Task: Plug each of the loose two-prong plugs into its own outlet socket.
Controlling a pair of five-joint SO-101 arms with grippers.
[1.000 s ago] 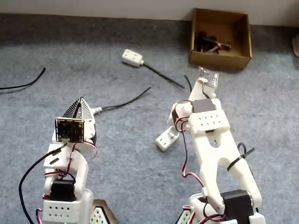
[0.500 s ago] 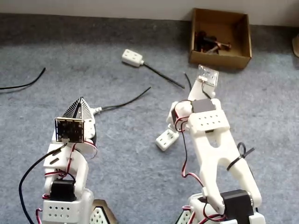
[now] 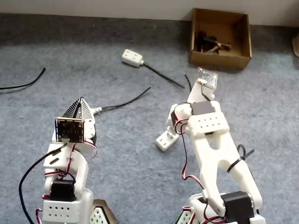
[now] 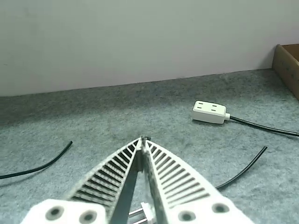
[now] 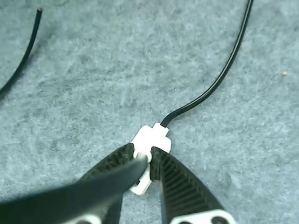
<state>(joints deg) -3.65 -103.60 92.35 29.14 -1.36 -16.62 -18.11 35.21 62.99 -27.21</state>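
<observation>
On the grey fuzzy carpet (image 3: 126, 158), beside the right arm, sits a small white plastic outlet socket (image 3: 165, 139) with little slots on top and a thin black cord at one end. The right gripper (image 5: 149, 157) has its ribbed black fingers (image 5: 182, 186) clenched just above it. The left gripper (image 4: 142, 140) has its fingers pressed together, holding nothing; a white two-prong plug (image 3: 96, 110) lies on the carpet below. The plug's shiny metal prongs (image 4: 139, 213) show low between the fingers. Another white boxy socket (image 4: 210, 112) rests farther off, near a brown cardboard box (image 3: 219, 60).

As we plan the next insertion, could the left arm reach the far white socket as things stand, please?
Probably yes: bare carpet lies between the left gripper and the white socket; a black cable lies off to one side.
</observation>
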